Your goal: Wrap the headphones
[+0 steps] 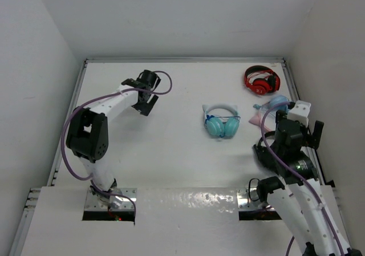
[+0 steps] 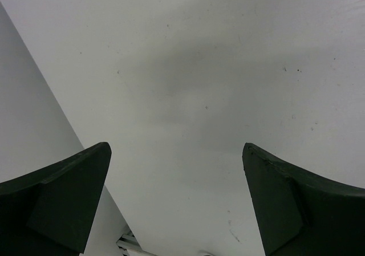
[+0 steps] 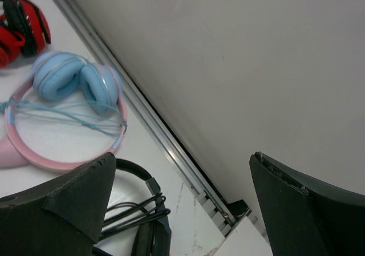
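On the table [image 1: 171, 153] the headphones [image 1: 221, 121] lie with headband [image 1: 221, 107] far, cups [image 1: 222, 129] near.

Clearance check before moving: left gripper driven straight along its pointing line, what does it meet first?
Likely the bare table: the left gripper has open jaws with nothing between them in its wrist view. Depth unclear.

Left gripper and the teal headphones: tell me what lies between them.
Nothing stands there. In the top view, only bare white table separates the open left gripper from the teal headphones.
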{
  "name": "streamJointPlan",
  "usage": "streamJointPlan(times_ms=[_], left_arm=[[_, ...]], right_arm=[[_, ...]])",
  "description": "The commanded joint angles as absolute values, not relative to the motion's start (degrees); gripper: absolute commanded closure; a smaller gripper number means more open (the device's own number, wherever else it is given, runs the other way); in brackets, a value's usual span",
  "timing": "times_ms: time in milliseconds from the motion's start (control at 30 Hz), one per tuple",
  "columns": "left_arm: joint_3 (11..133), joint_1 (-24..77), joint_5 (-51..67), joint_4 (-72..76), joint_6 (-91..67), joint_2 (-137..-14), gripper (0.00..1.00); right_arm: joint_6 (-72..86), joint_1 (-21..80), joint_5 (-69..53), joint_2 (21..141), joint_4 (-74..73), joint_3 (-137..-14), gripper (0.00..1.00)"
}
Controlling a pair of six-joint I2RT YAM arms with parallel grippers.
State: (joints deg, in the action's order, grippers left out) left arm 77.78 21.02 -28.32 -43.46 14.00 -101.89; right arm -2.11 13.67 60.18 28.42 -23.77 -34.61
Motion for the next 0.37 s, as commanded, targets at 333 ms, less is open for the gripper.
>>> streamJointPlan(times_ms=[333], left_arm=[[78.1,21.6,-27.4,-42.5,13.2,-99.7,0.02]], right_arm=[[14.1,13.7,72.3,39.5,-26.3,-44.0,0.01]])
